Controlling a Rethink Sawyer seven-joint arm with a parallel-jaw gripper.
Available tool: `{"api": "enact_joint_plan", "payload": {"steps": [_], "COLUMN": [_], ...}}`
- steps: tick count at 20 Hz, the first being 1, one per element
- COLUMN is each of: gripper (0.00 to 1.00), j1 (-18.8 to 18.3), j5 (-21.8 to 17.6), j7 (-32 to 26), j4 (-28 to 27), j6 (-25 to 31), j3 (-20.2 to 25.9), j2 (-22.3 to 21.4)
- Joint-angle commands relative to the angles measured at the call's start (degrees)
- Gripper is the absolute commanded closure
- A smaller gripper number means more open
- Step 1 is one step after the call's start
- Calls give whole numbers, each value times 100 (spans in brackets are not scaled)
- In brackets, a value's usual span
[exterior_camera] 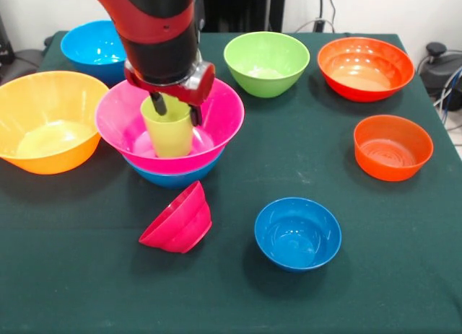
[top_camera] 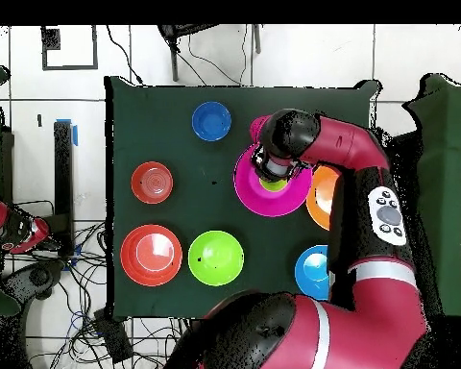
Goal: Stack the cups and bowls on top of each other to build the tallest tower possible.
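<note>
The tower is a large pink bowl (exterior_camera: 216, 125) nested in a medium blue bowl (exterior_camera: 170, 178), with the lime-green cup (exterior_camera: 167, 135) standing upright inside the pink bowl. My gripper (exterior_camera: 177, 110) hangs right over the cup and is open, one finger (exterior_camera: 158, 103) at the cup's mouth and the other at its right side. In the overhead view the gripper (top_camera: 273, 176) covers most of the cup (top_camera: 271, 185) and part of the pink bowl (top_camera: 263, 202). A small crimson bowl (exterior_camera: 177, 220) lies tipped on its side in front of the tower. A green bowl (exterior_camera: 266, 63) stands behind on the right.
A small blue bowl (exterior_camera: 297, 233) sits at the front, a large orange bowl (exterior_camera: 47, 121) at the left, another blue bowl (exterior_camera: 94, 49) at the back left. A red-orange bowl (exterior_camera: 365, 68) and a smaller orange one (exterior_camera: 393, 147) stand on the right.
</note>
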Motion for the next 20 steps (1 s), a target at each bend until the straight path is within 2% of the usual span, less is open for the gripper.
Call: {"api": "enact_joint_plan", "payload": {"steps": [1,16,20], "gripper": [0,0,0], "j1": [192,163,111], "j5": [-318,-36,37], "j7": [-266,-113,-232], "j4": [439,814,744], "j6": [199,19,383], "j3": [29,189,218], "j2": [-382,-542,-724]}}
